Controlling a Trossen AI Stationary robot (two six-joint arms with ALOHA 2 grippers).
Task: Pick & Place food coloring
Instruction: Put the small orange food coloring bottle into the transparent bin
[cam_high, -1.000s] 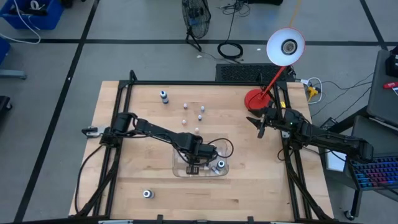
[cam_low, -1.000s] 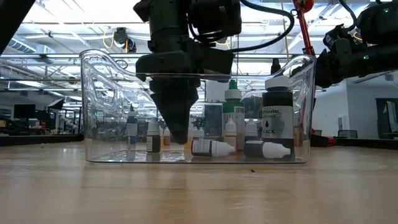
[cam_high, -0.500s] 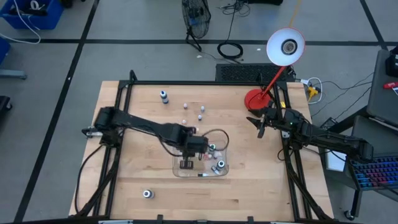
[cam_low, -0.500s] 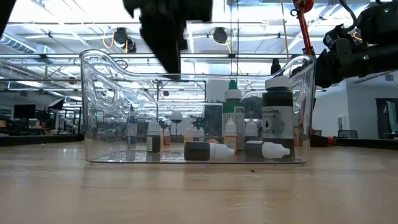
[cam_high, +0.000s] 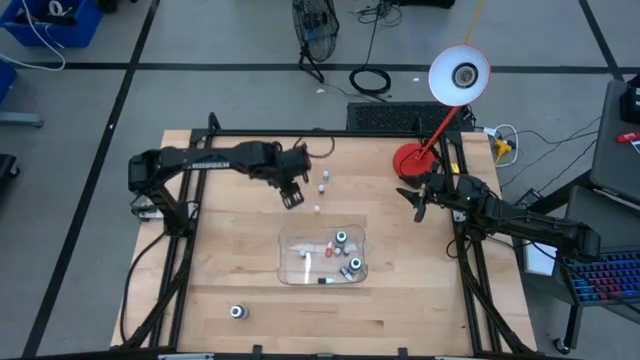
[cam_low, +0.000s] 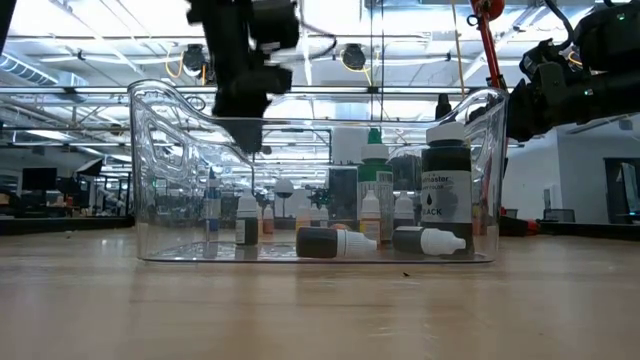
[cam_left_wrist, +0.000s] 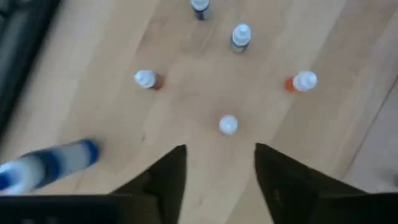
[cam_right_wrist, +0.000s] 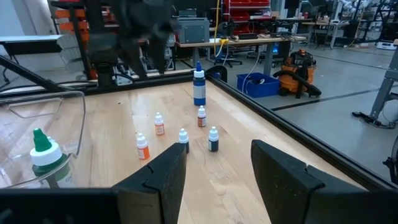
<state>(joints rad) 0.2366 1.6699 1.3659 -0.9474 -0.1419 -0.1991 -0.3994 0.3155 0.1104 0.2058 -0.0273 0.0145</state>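
Several tiny white-capped food coloring bottles (cam_high: 323, 187) stand on the wood toward the table's far side; the left wrist view shows them (cam_left_wrist: 228, 125) just beyond my fingers, with a blue-capped bottle (cam_left_wrist: 50, 165) to one side. My left gripper (cam_high: 293, 198) hangs open above this group (cam_left_wrist: 217, 168), touching none. The clear tray (cam_high: 288, 270) holds larger dark bottles (cam_low: 445, 195) standing upright and two lying on their sides (cam_low: 335, 242). One more bottle (cam_high: 237, 311) stands near the table's near edge. My right gripper (cam_high: 420, 200) waits open at the right edge (cam_right_wrist: 214, 168).
A red desk lamp (cam_high: 410, 158) stands at the far right corner beside my right arm. The tray's tall clear walls (cam_low: 150, 170) rise mid-table. Bare wood lies to the left of the tray and along the near edge.
My left gripper has risen out of the tray and swung toward the table's far edge and a little to the left, ending above the group of small bottles. The bottles in the tray stay in place, with the dark lying one shifted only slightly.
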